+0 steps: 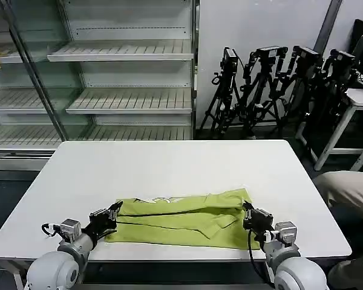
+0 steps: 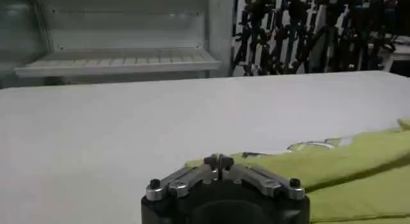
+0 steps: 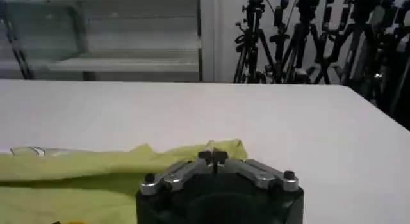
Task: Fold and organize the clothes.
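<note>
One green T-shirt [image 1: 184, 219] folded into a long band near front edge of one white desk [image 1: 169, 166], two tools, left tool [image 1: 114, 212] closed at shirt's left end, right tool [image 1: 248, 212] closed at right end.

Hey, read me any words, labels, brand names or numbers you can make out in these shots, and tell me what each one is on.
No text can be read.
T-shirt: a small white printed patch near its far edge has dark marks, too small and blurred to read.
Shelves, tripods, table, both grippers: no legible lettering.
</note>
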`<state>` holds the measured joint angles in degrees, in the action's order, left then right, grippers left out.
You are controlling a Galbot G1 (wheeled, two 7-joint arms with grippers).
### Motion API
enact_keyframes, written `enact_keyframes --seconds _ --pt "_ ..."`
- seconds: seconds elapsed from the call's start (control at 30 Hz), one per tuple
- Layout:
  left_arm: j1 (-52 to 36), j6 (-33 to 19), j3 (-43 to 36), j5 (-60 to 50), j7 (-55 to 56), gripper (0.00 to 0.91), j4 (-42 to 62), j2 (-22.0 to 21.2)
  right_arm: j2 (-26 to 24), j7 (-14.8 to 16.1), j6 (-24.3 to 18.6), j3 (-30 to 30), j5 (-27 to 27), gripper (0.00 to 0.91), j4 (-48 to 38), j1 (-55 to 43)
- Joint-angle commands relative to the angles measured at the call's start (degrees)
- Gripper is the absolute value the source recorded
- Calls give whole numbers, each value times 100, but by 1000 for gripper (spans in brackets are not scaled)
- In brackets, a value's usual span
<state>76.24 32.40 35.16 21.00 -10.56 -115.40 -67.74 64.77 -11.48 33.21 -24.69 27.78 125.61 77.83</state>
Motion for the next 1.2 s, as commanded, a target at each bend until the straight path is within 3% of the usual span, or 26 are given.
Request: enact_keyframes --seconds 0.03,0.17,0.2,0.23,0.63,0.87,1.17,1.2 --pt "34 -7 3 -28 -19 20 27 4 -6 24 0 -55 -3 0 -24 155" --pt "53 -10 -32 -100 -33 20 73 -17 27 65 -4 9 -33 0 -151 131" --pt "49 -18 -47 -130 -36 191 98 -20 28 57 -1 29 -65 0 -184 127" --pt "48 -19 -50 -163 -37 907 108 -25 24 40 -1 51 -102 907 -200 135" --pt "328 -129 100 327 785 907 -442 -340 69 195 -8 -483 -213 907 57 465" --pt "478 46 -87 707 1514 907 -539 -496 140 275 -13 -480 -537 907 222 690" --pt "423 49 -246 785 1645 907 -203 -639 217 294 -29 -433 -757 907 241 722" --pt "406 49 -263 786 1656 433 -161 -654 226 294 -32 -434 -761 907 241 729"
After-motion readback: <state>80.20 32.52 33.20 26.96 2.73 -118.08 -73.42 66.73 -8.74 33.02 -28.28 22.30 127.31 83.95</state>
